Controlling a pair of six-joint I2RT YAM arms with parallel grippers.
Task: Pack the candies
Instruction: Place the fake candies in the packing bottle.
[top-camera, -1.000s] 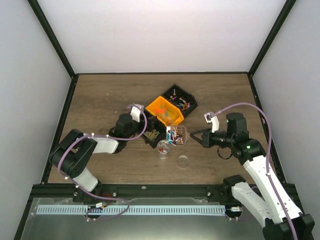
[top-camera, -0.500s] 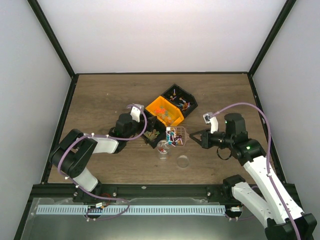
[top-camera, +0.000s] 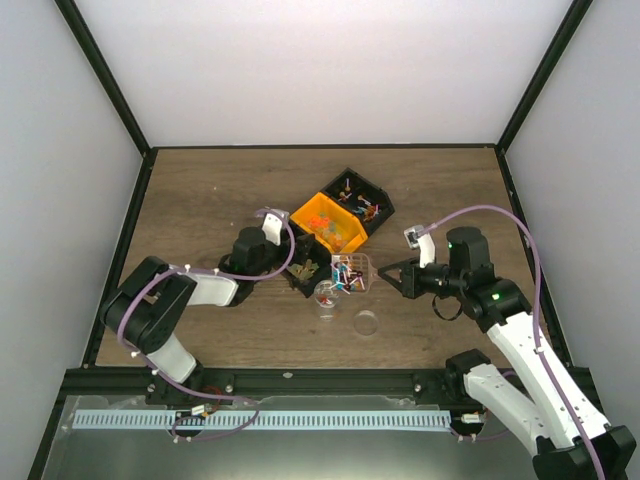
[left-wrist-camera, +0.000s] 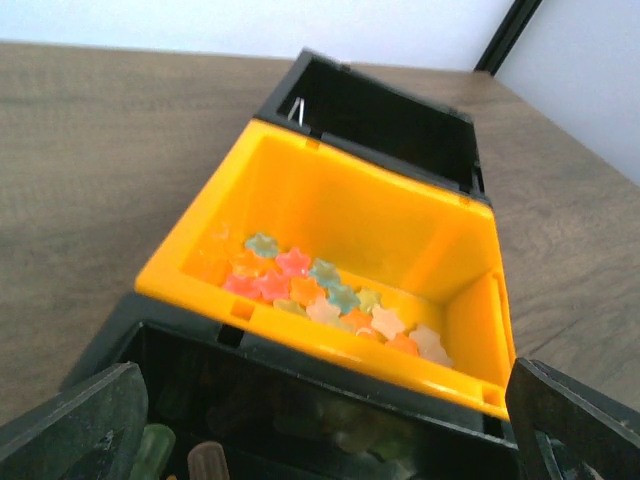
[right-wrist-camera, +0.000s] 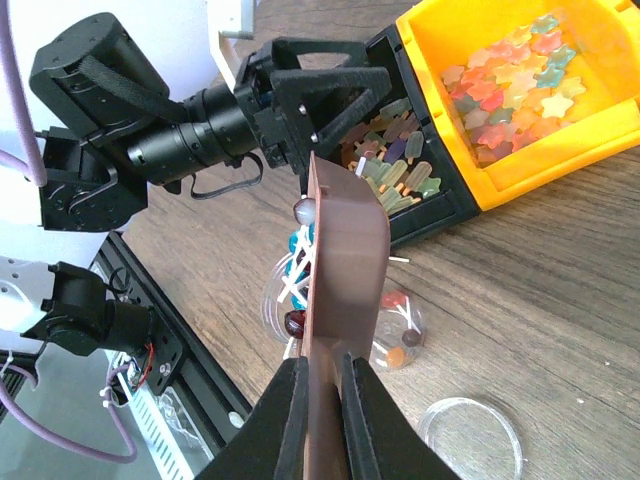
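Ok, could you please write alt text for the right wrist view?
The right gripper, shut on a thin brown tray, holds it edge-on near a small clear cup with a few candies. Behind stand an orange bin of star-shaped sweets and a black bin; a clear lid lies nearby.

right arm (top-camera: 500, 310) has crept slightly left across the desk (top-camera: 200, 200) over the last second, wrist end pulled in toward the bins; right fingers (top-camera: 392, 266), clamped on the brown tray (top-camera: 366, 262), took it along, so its candies (top-camera: 346, 272) sit a touch nearer the clear cup (top-camera: 326, 297); small shift only
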